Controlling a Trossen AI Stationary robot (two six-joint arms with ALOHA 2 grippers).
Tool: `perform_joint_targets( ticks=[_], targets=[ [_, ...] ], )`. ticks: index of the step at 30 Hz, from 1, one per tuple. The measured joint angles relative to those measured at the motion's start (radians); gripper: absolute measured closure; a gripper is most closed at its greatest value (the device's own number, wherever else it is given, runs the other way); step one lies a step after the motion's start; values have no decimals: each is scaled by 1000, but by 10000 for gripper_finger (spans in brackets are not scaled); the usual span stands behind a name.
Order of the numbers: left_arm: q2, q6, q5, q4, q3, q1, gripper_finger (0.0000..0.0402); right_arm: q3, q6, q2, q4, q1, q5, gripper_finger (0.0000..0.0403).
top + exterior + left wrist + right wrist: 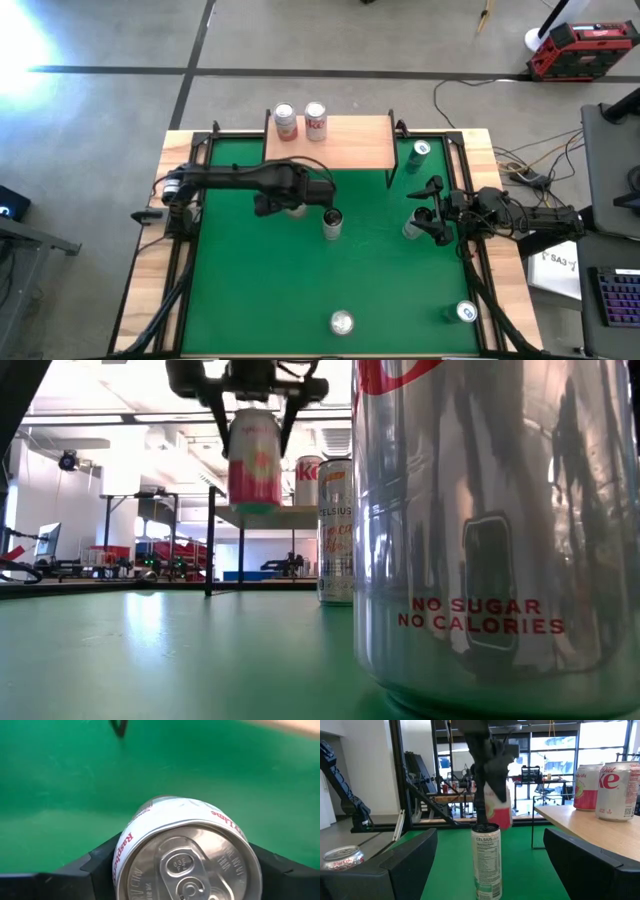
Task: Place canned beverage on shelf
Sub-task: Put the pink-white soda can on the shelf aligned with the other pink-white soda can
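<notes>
The shelf [330,142] stands at the far edge of the green mat [250,290], and everything else is placed from it. Two cans sit on its left part: a pink-and-silver can [285,122] and, just beside it, a white Diet Coke can [316,122]. The right part of the board is bare wood, open room for more. A green can [419,152] stands off the shelf's right end, near its leg.

In front of the shelf, toward the mat's middle, a tall Celsius can [332,222] stands upright. Well away from the shelf, at the mat's near edge, stand a silver can [343,322] and, toward the near right corner, a blue-topped can [466,312]. Broad bare mat lies between these and the shelf.

The left gripper [300,205] reaches in from the left, pointing nearly straight down, just in front of the shelf's left half. Its jaws are clenched on a raspberry-lime can [254,458], held upright in the air above the mat, about level with the shelf board in the low view.

The right gripper [428,210] waits in front of the shelf's right end, fingers spread wide and holding nothing, beside a silver can [411,228].
</notes>
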Motion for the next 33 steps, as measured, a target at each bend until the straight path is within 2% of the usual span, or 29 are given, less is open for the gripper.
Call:
perform_joint_targets(
  ticks=[7,11,15,20,23,33],
  targets=[
    [-4,170,-126,6,94,15,115,0,0,0,0,0,0,46],
    [-5,274,-147,3,107,52,114,0,0,0,0,0,0,46],
    [-5,387,-139,2,110,120,114,0,0,0,0,0,0,46],
    [-13,502,-52,3,110,228,113,0,0,0,0,0,0,46],
    [-26,551,-33,2,110,276,113,0,0,0,0,0,0,46],
    [-36,649,-22,3,109,350,113,0,0,0,0,0,0,46]
  ],
)
